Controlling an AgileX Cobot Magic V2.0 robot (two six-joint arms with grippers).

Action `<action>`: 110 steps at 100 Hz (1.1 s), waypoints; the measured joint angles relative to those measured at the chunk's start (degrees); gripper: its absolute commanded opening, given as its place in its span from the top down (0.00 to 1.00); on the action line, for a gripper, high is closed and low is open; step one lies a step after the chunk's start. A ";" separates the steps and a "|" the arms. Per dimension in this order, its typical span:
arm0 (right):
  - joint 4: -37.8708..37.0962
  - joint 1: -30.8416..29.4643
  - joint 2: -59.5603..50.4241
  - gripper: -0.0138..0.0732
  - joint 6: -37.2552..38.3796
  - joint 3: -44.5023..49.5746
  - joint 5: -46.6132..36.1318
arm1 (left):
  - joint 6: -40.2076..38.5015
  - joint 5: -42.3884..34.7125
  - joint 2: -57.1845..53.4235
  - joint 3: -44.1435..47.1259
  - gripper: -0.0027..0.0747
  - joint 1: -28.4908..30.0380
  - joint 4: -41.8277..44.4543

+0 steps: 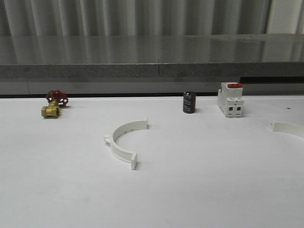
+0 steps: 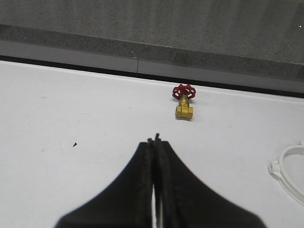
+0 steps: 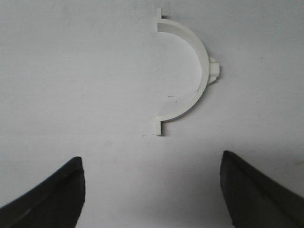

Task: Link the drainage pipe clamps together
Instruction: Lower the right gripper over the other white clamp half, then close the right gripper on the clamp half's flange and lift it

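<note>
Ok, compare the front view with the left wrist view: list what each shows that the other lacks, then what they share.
Front view alone: the black cylinder, the red-topped white switch, and a second clamp half at the table's right edge. Left wrist view alone: the left gripper, its fingers pressed shut with nothing between them. Both: the brass valve with red handwheel, the near clamp half, and the white table.

Black curved pincer [image 2: 155, 140] fingers [image 3: 57, 194], matte

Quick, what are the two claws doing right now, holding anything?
Left gripper: closed, jaws pressed together, holding nothing.
Right gripper: open, jaws wide apart, empty, with a white clamp half lying on the table beyond it.
</note>
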 measured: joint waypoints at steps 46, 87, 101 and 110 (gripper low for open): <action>0.00 -8.03 23.67 0.16 0.12 -11.78 -2.44 | 0.00 0.00 0.00 0.00 0.99 0.00 0.00; 0.00 -8.15 39.27 0.16 -3.65 -17.22 -6.28 | 0.00 0.00 0.00 0.00 0.99 0.00 0.00; 0.00 -8.15 40.54 0.16 -3.65 -17.22 -7.39 | 0.00 0.00 0.00 0.00 0.99 0.00 0.00; 0.00 -8.15 41.18 0.16 -3.65 -17.25 -7.64 | 0.00 0.00 0.00 0.00 0.99 0.00 0.00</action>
